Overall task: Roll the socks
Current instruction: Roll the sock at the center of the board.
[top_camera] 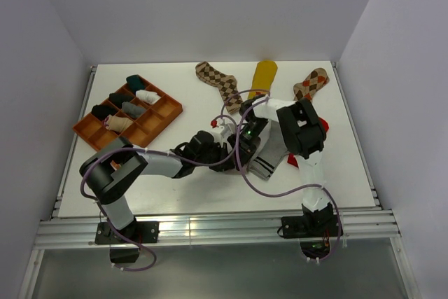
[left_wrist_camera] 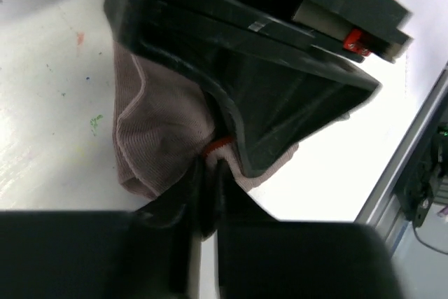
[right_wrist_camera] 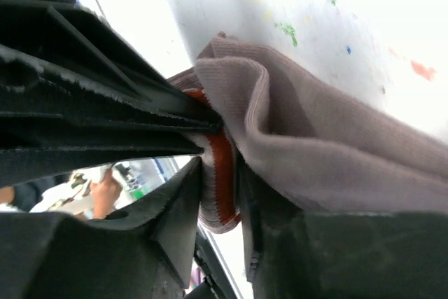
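Observation:
The taupe sock [left_wrist_camera: 157, 134] with the red-striped cuff [right_wrist_camera: 222, 166] is bunched up between my two grippers at the table's middle. My left gripper [left_wrist_camera: 210, 167] is pinched shut on its cuff edge. My right gripper [right_wrist_camera: 220, 176] faces it, and the cuff fills the gap between its fingers [right_wrist_camera: 183, 204]. In the top view the left gripper [top_camera: 222, 136] and the right gripper [top_camera: 241, 131] meet tip to tip and hide that sock. A grey sock with black stripes [top_camera: 269, 162] lies under the right arm. The red sock [top_camera: 324, 125] peeks out beside that arm.
Two brown argyle socks [top_camera: 217, 82] [top_camera: 311, 83] and a mustard yellow sock [top_camera: 264, 75] lie along the far edge. An orange compartment tray [top_camera: 168, 106] with several rolled socks stands at the left. The right arm's cable [top_camera: 269, 190] loops over the near table.

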